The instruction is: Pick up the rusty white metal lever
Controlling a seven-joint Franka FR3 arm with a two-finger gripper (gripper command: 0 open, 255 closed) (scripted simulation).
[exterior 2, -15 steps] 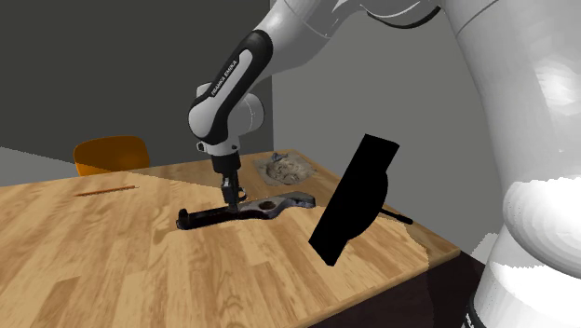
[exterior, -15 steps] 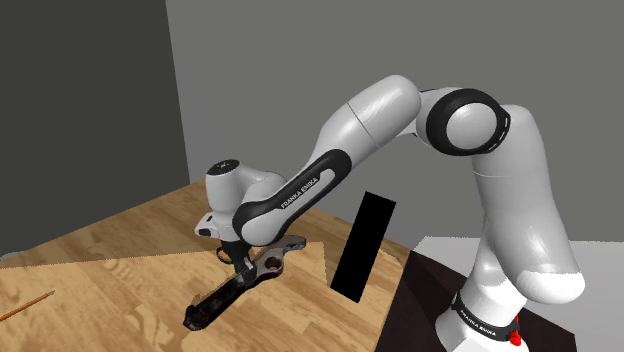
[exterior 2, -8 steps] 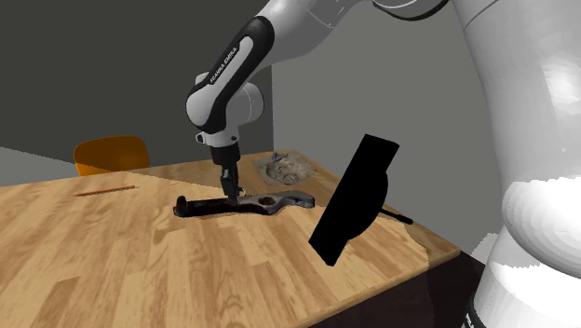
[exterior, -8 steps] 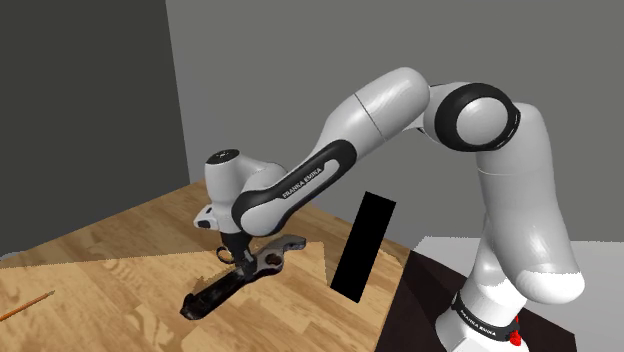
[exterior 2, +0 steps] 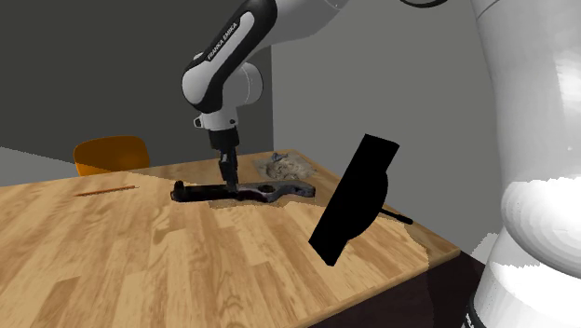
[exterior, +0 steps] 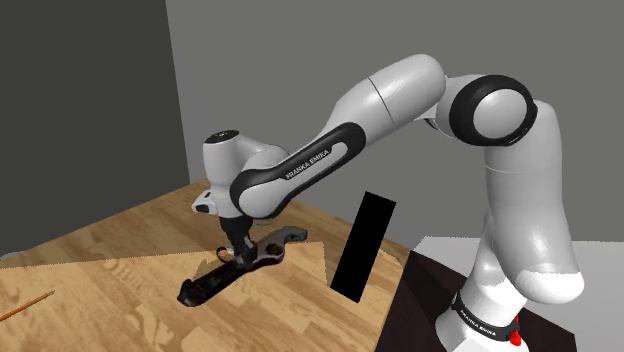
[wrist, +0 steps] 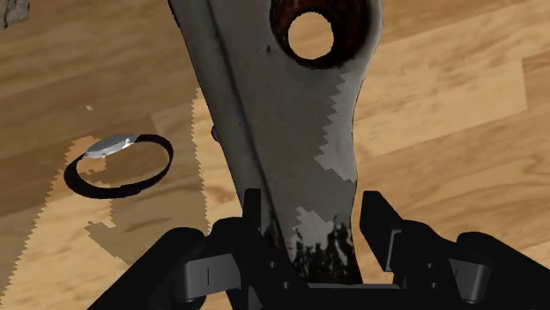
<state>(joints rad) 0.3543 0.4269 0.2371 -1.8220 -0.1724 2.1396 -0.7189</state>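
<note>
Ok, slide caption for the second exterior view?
Black hand grips a dark lever at a wooden table, black slab nearby.

"What does the robot look like?"

"It has a big white arm (exterior: 400, 95), round and smooth like fat tubes. The bends are dark rings. One dark joint (exterior: 497, 108) is at two o'clock in the shoulder view."

"Any words on it?"

"Yes, white letters (exterior: 310, 165) on a black stripe say FRANKA EMIKA. At five o'clock the base (exterior: 480, 320) has a red dot (exterior: 515, 338)."

"And the hand?"

"It's an all-black gripper (wrist: 313, 211) with two blocky fingers (wrist: 379, 225)."
</note>
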